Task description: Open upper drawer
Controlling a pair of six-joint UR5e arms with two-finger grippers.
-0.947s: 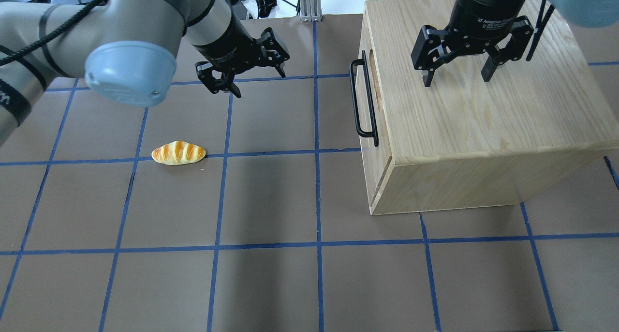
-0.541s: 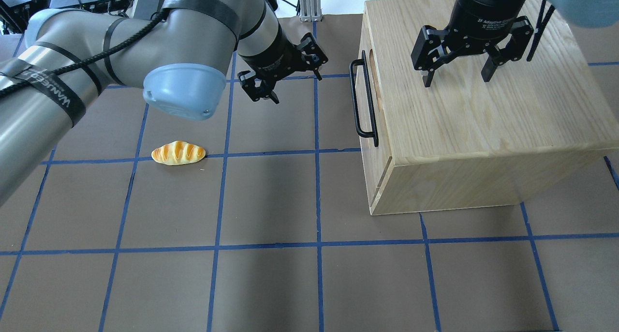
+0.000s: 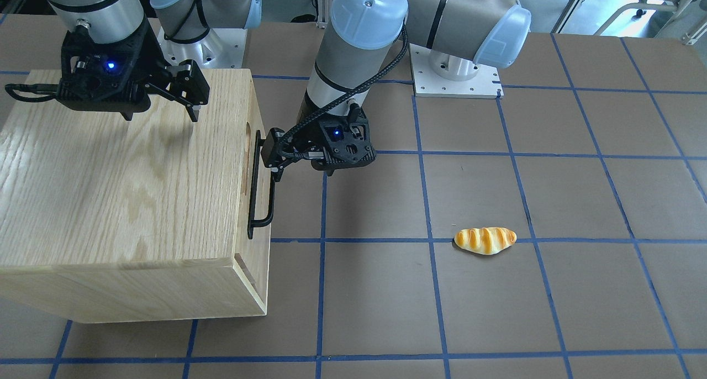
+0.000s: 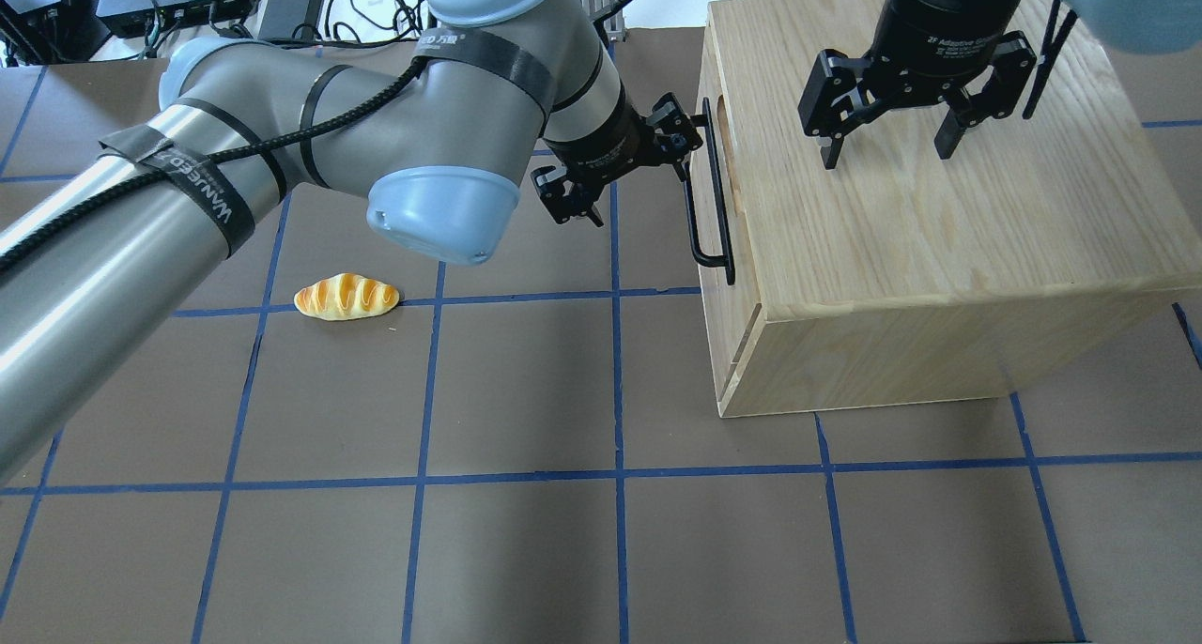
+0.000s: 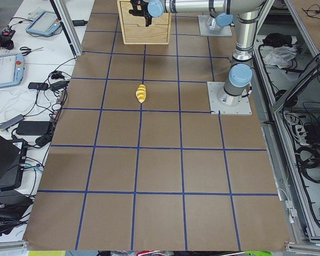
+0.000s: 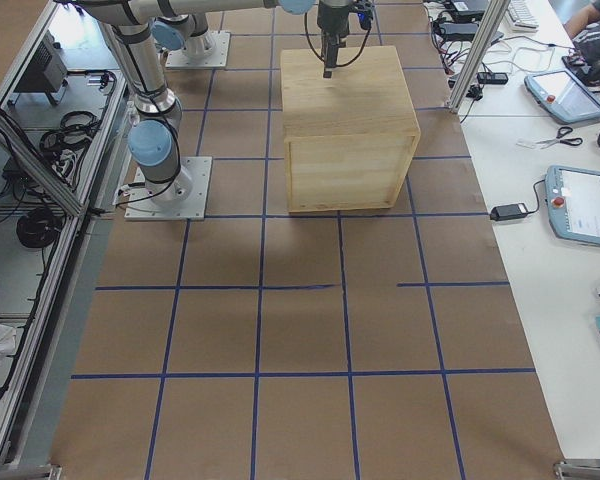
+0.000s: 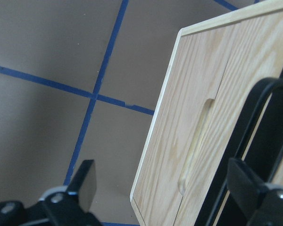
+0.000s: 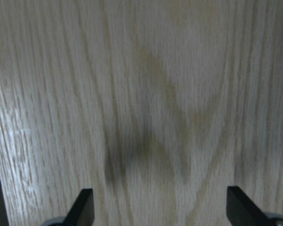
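The upper drawer's front (image 4: 721, 179) faces left on the oak cabinet (image 4: 939, 231), with a long black bar handle (image 4: 704, 193) and an oblong slot (image 7: 195, 141). It sits flush with the cabinet. My left gripper (image 4: 631, 176) is open and empty, right beside the handle's far half. One finger (image 4: 678, 132) is close to the bar. In the left wrist view the bar (image 7: 254, 141) lies by my right-hand finger (image 7: 245, 183). In the front-facing view this gripper (image 3: 274, 157) points at the handle (image 3: 255, 185). My right gripper (image 4: 887, 151) is open and empty, hovering over the cabinet top.
A toy bread roll (image 4: 346, 297) lies on the brown mat to the left of the cabinet, but to its right in the front-facing view (image 3: 485, 240). Blue tape lines grid the mat. The cabinet stands at the table's right half (image 6: 345, 110).
My left arm has swung right, carrying its open gripper from mid-table up to the drawer handle. The right gripper, cabinet and bread roll have not moved.
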